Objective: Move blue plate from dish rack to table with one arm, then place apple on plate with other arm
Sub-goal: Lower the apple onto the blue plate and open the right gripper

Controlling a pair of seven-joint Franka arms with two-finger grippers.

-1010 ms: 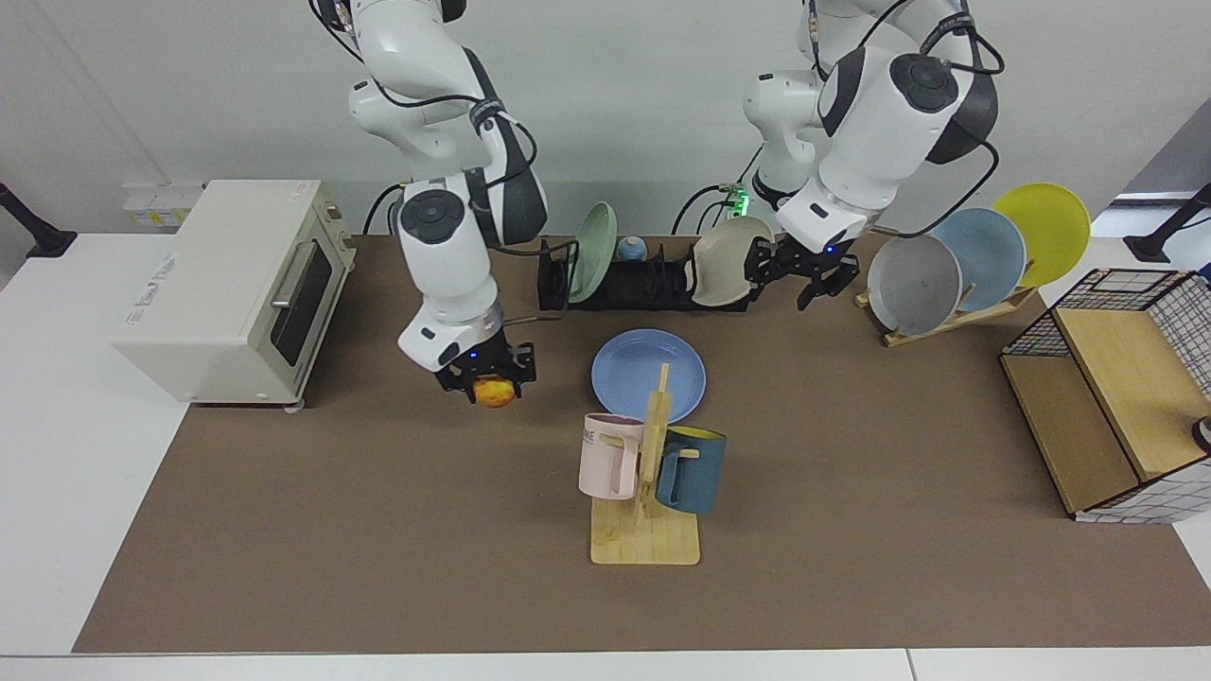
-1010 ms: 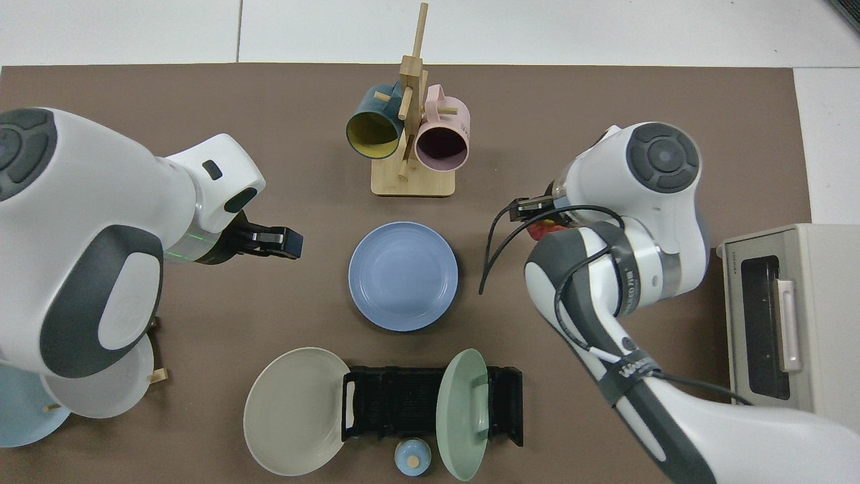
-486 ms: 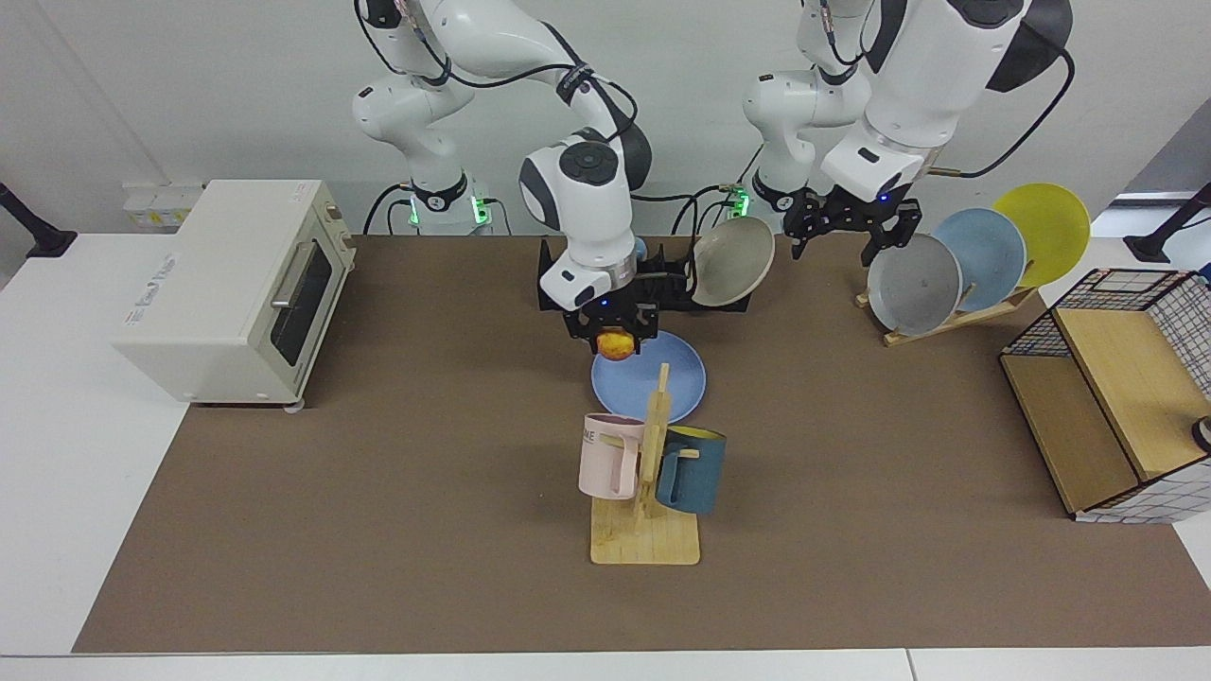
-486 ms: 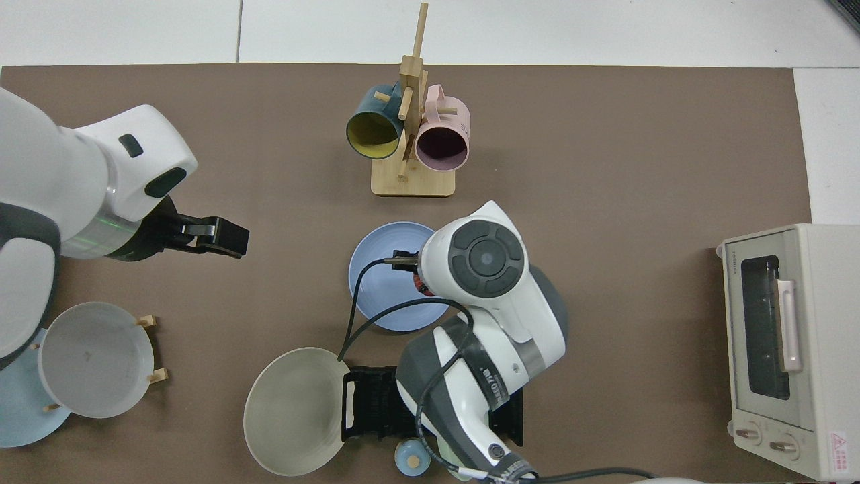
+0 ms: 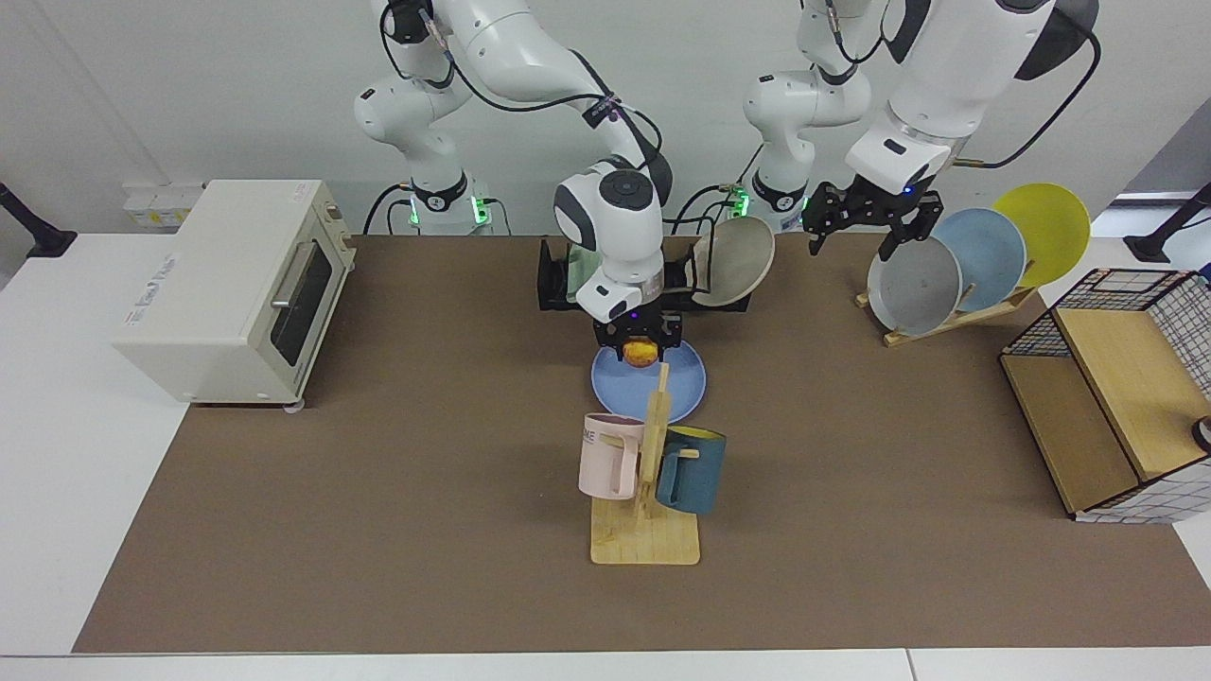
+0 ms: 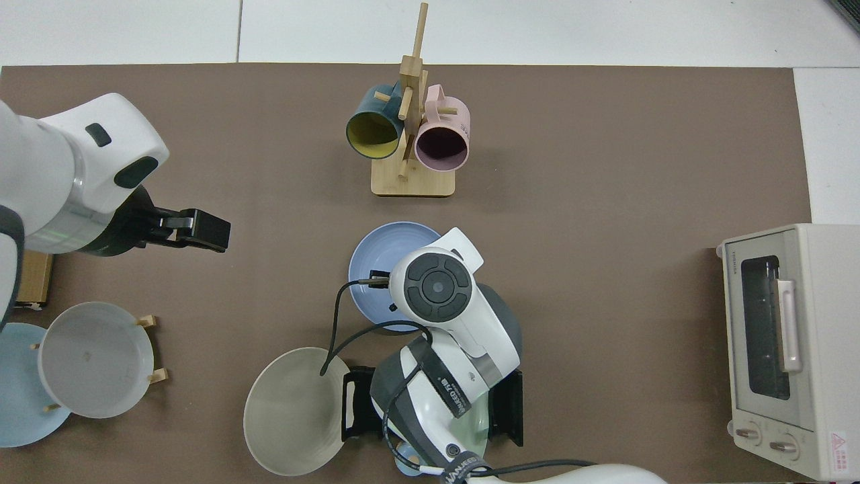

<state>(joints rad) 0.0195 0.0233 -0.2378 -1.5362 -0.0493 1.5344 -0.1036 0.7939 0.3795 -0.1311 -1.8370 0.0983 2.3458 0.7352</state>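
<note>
The right gripper [image 5: 640, 339] grips the apple [image 5: 640, 353] just above the plate [image 5: 683, 388] on the table [image 5: 378, 492]; the left gripper [image 5: 863, 232], spread empty, waits.

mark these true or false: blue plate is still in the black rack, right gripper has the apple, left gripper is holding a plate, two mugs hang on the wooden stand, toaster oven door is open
1. The blue plate stands in the dish rack. False: it lies flat on the table.
2. The right gripper holds the apple over the blue plate. True.
3. The left gripper holds a plate. False: it is open and empty, raised near the grey plate.
4. Two mugs, the pink mug and the dark teal mug, hang on the wooden stand. True.
5. The toaster oven door is open. False: it is shut.
</note>
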